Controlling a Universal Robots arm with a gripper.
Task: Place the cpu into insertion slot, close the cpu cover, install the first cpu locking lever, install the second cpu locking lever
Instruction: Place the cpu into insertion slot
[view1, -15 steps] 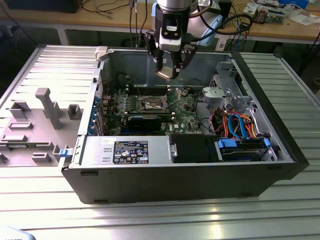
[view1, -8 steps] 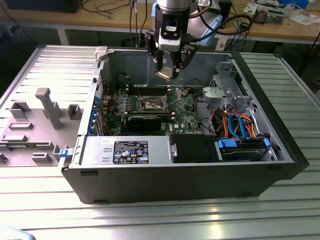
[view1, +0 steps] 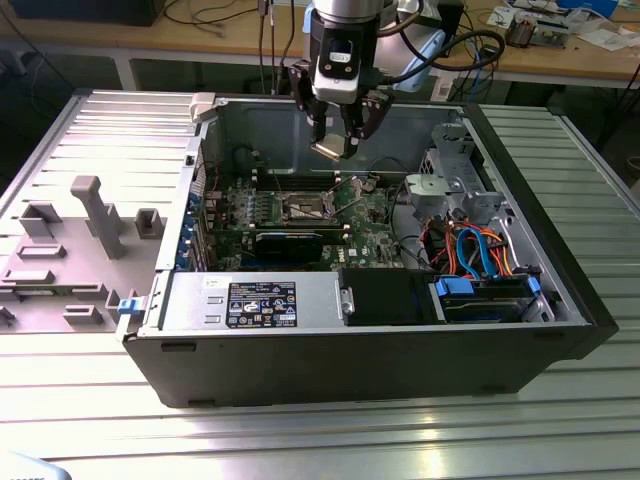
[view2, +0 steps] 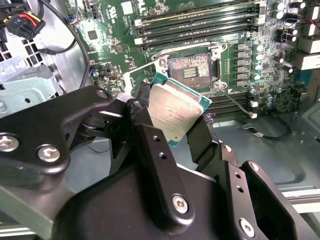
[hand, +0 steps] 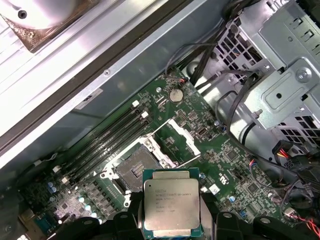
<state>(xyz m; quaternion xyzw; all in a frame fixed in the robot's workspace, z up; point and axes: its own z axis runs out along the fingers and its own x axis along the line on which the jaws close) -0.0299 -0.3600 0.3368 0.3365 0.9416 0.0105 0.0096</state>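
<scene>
My gripper (view1: 335, 148) hangs over the open computer case, shut on the cpu (view2: 175, 112), a thin square chip with a pale metal face and green edge. The chip (hand: 171, 202) is held by its two opposite edges between the black fingers (view2: 145, 117). It is in the air, well above the green board. The insertion slot (hand: 131, 167) lies bare below it, with a dark centre and silvery rim. The cpu cover (hand: 176, 139) stands swung open beside the socket. In the exterior view the slot (view1: 303, 210) sits mid-board, below and slightly to the exterior view's left of the gripper.
Long memory slots (hand: 107, 135) run beside the socket. A long black card (view1: 290, 243) lies in front of it. A metal drive cage (view1: 455, 180) with orange and blue cables (view1: 470, 250) fills the case's right side. A grey fixture tray (view1: 70, 240) lies outside on the left.
</scene>
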